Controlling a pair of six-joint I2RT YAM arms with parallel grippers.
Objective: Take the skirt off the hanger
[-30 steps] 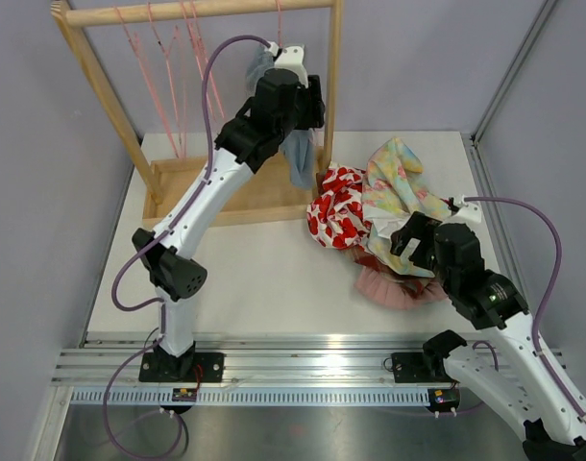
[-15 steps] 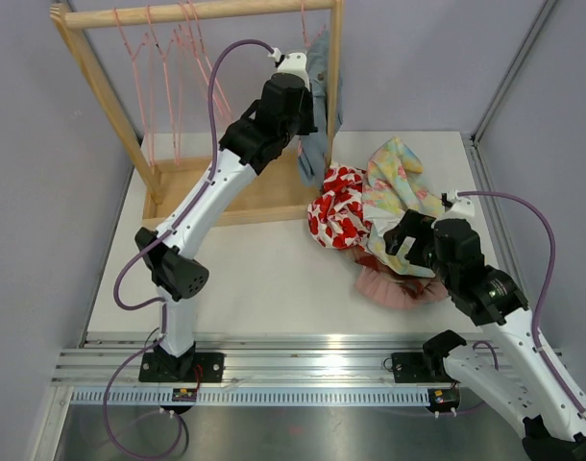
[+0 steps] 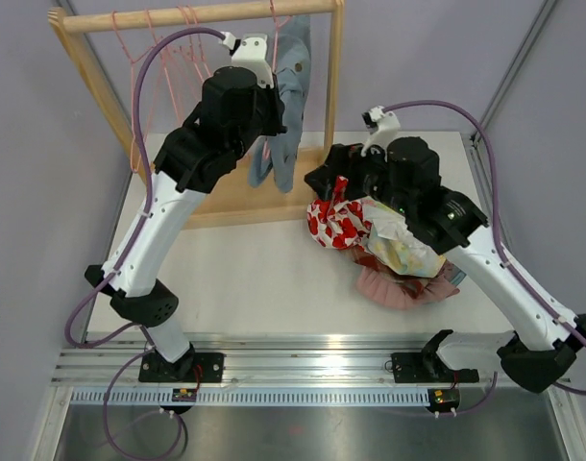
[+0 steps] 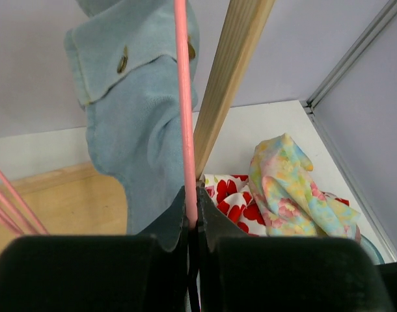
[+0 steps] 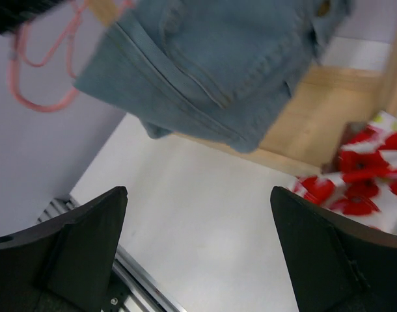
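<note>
Over the counter's [image 3: 264, 279] far edge, left gripper [image 4: 191, 198] clamps the pink hanger [image 4: 183, 97] — right gripper [image 5: 198, 195], jaws apart, faces the skirt [image 5: 218, 58].

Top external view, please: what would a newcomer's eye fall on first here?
The light blue denim skirt stands out, hanging on a thin pink hanger from the wooden rack at the back, with the left gripper shut on that hanger. To its right lies a bright heap of floral clothes, beside which the open right gripper faces the skirt.
</note>
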